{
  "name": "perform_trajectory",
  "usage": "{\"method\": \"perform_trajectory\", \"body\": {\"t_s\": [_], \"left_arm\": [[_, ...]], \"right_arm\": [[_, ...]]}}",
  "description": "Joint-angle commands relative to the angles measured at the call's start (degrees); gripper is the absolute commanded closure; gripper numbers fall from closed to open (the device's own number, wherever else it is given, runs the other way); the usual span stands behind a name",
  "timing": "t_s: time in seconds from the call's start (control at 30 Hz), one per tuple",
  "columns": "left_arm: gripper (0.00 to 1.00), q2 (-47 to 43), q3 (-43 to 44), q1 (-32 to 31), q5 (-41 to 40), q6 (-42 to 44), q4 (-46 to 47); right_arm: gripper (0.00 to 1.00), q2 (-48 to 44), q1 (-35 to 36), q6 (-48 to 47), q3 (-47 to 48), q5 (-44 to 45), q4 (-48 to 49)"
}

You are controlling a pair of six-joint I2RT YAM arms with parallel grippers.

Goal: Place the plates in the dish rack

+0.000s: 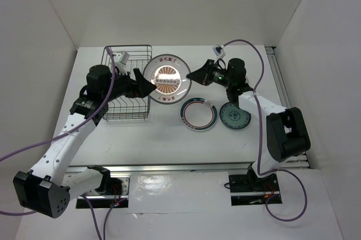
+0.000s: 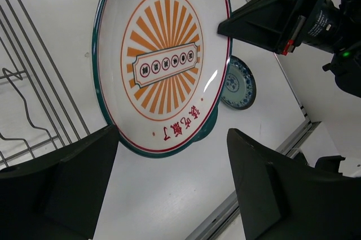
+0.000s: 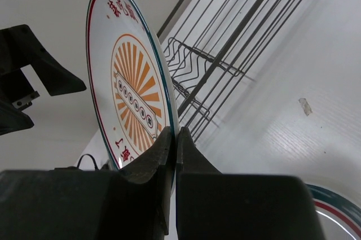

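Inside a white-walled enclosure, on a plain white worktop [image 1: 169, 144], a two-armed robot has yet to seat a first plate in the dish rack [image 1: 121, 110]. The rack is a rectangular basket of thin dark wire with looped upright prongs, standing at the left with no plate showing in it. Just to its right, the left gripper [image 1: 145, 86] has its broad black jaws spread wide and faces the near rim of the sunburst plate [image 1: 167, 80] without touching it, seemingly lined up to receive or steady it. The plate is a glossy round white dish with orange rays around a central banner, red lettering and a thin teal-and-red edge. It hangs between the two arms beside the rack's right wall, apparently lifted off the worktop and catching the overhead glare. The right gripper [image 1: 193, 75] is clamped tight on its far rim, two dark fingers pinching the thin edge so the decorated face is left free for the other arm. The hold looks like one half of a handover, since the rack lies on the left arm's side. Farther right, two more wait flat on the worktop: a ringed plate [image 1: 198, 115], white with red-and-teal bands around its rim, and just beside it a teal-green patterned plate [image 1: 234, 117], lying close under the right arm.
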Motion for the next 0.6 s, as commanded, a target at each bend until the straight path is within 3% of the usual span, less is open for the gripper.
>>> {"method": "perform_trajectory", "body": {"t_s": [0.0, 0.1, 0.3, 0.57], "left_arm": [[0.10, -1.0, 0.0, 0.0, -0.3, 0.7, 3.2], [0.10, -1.0, 0.5, 0.0, -1.6, 1.2, 2.0], [0.06, -0.4, 1.1, 0.0, -2.1, 1.2, 0.9], [0.04, 0.3, 1.6, 0.0, -3.4, 1.2, 0.9]], "right_arm": [[1.00, -3.8, 0.7, 0.9, -0.3, -1.8, 4.5], [1.00, -4.4, 0.7, 1.6, -0.3, -3.0, 5.0], [1.00, -9.2, 0.7, -1.0, 0.2, 3.9, 0.5], [1.00, -9.2, 0.2, -0.5, 2.9, -0.4, -1.3]]}}
